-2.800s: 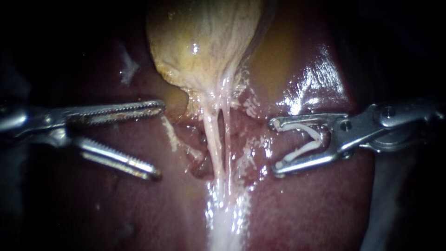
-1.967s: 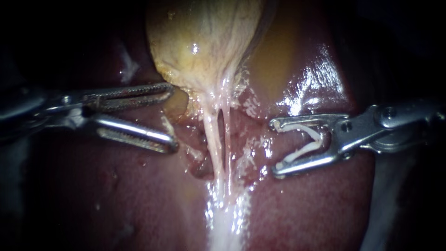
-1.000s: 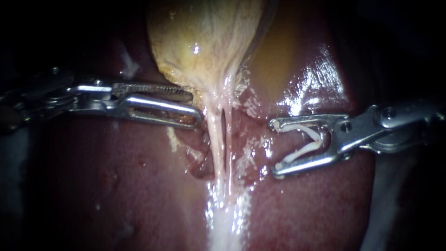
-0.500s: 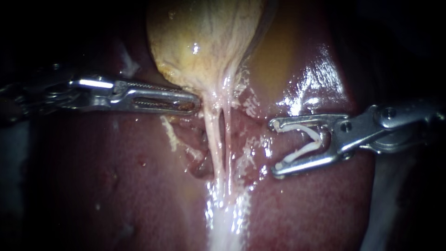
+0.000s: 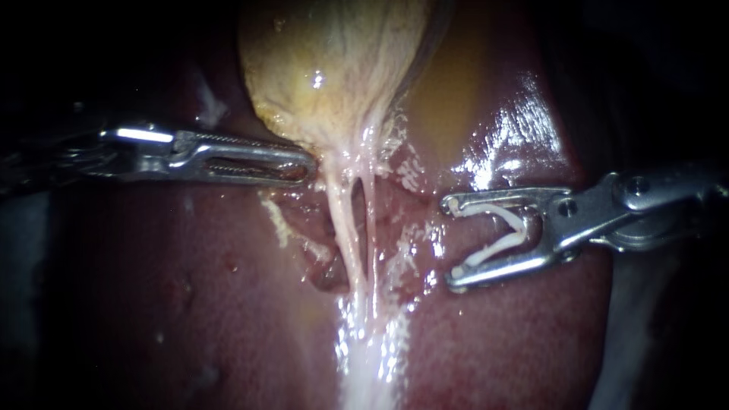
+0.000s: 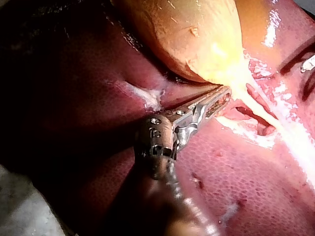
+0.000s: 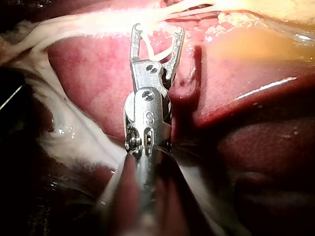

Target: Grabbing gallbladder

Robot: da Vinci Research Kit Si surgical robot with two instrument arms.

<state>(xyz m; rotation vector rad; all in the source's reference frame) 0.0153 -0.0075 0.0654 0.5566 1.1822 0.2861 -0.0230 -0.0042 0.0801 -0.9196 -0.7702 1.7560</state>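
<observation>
In the endoscope view, your slender steel left instrument (image 5: 304, 163) has its toothed jaws closed on the lower left edge of the yellowish, veined gallbladder (image 5: 334, 68), which lies at the top on the dark red liver (image 5: 228, 304). Your right instrument (image 5: 449, 243) holds a white V-shaped clip (image 5: 493, 247) between wide-spread jaws.

In the left wrist view, the jaws pinch the gallbladder's narrow end.

In the right wrist view, the clip sits between the spread jaws, over the liver.

Dark surroundings (image 5: 668, 61), glossy highlights (image 5: 497, 159) centrally.
</observation>
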